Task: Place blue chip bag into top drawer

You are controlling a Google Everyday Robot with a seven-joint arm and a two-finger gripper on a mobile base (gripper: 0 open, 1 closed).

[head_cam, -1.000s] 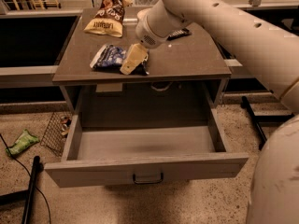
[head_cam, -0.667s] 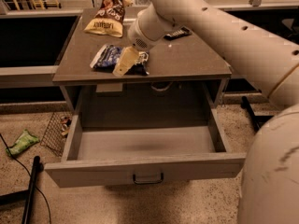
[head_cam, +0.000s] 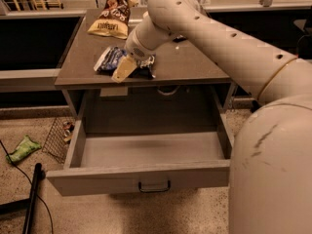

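The blue chip bag [head_cam: 108, 58] lies flat on the cabinet top [head_cam: 195, 62], near its front left edge. My gripper [head_cam: 126, 67] is down over the middle of the bag, its cream tip pointing toward the front edge and covering that part of the bag. The arm reaches in from the right. The top drawer [head_cam: 141, 175] is pulled wide open below the cabinet top, and its inside shows nothing lying in it. Its small dark handle [head_cam: 154, 186] sits at the centre of the front panel.
A yellow-and-brown chip bag [head_cam: 111, 18] stands at the back left of the cabinet top. On the floor at left are a wire basket [head_cam: 59, 136], a green wrapper [head_cam: 22, 149] and a black pole [head_cam: 31, 199]. My arm's white body fills the right side.
My gripper has moved left and toward the front edge, onto the blue chip bag. The bag and the drawer have not visibly moved.
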